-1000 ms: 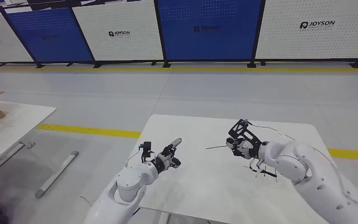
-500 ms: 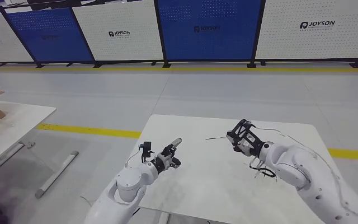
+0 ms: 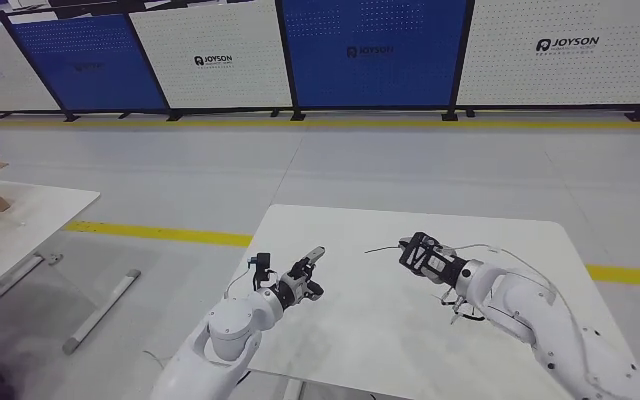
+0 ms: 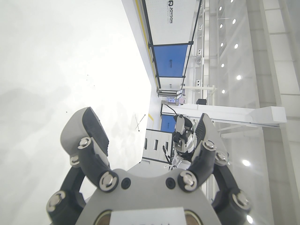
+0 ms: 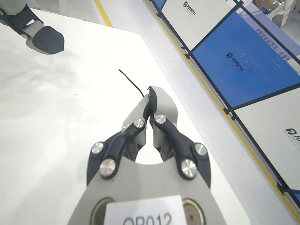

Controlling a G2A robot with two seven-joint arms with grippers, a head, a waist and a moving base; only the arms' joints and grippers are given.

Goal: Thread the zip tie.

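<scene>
My right gripper [image 3: 405,250] hovers over the middle of the white table [image 3: 350,330], shut on a thin black zip tie [image 3: 383,246]. In the right wrist view the tie [image 5: 131,80] sticks out past the closed fingertips of the right gripper [image 5: 150,94], its free end pointing toward the other arm. My left gripper [image 3: 316,270] is by the table's left edge, a short gap from the tie's tip. It stands open [image 4: 148,122] with nothing between its pads, and one black pad [image 5: 48,39] of it shows in the right wrist view.
Two loose black zip ties [image 4: 139,122] lie crossed on the table just under and beside the right arm. Bare tabletop [image 3: 340,340] lies between and in front of the grippers. Blue and white panels [image 3: 370,50] stand well behind the table.
My right gripper has swung a little higher and to the left with the zip tie, bringing its free end closer to the left gripper. The left arm has stayed still.
</scene>
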